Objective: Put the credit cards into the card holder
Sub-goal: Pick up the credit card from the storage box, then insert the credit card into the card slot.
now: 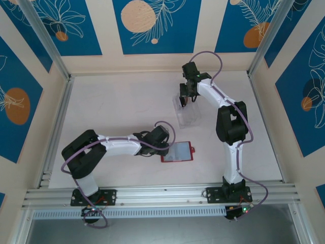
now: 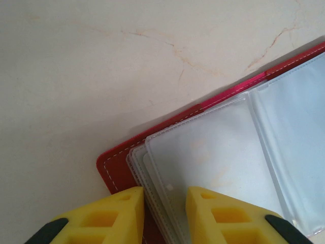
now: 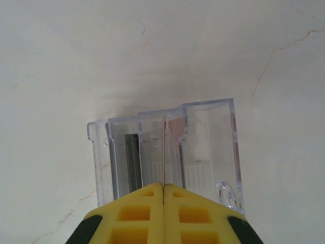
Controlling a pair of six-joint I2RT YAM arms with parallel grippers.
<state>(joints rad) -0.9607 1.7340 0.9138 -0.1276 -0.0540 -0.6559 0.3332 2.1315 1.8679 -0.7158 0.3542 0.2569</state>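
The red card holder [image 1: 177,151] lies open on the table with its pale clear sleeves [image 2: 218,152] facing up and its red cover [image 2: 118,169] showing at the corner. My left gripper [image 2: 165,195] stands at that corner, jaws a little apart. One yellow finger is over the red cover, the other over the sleeves, whose edges run between them. My right gripper [image 3: 163,189] is shut on a thin red credit card [image 3: 164,152], seen edge-on, over the clear tray [image 3: 223,147]. A dark card [image 3: 133,160] stands in the tray's left slot.
The clear plastic tray [image 1: 187,114] stands at the back middle of the table, under my right gripper [image 1: 186,99]. Aluminium rails frame the table on the left, right and near sides.
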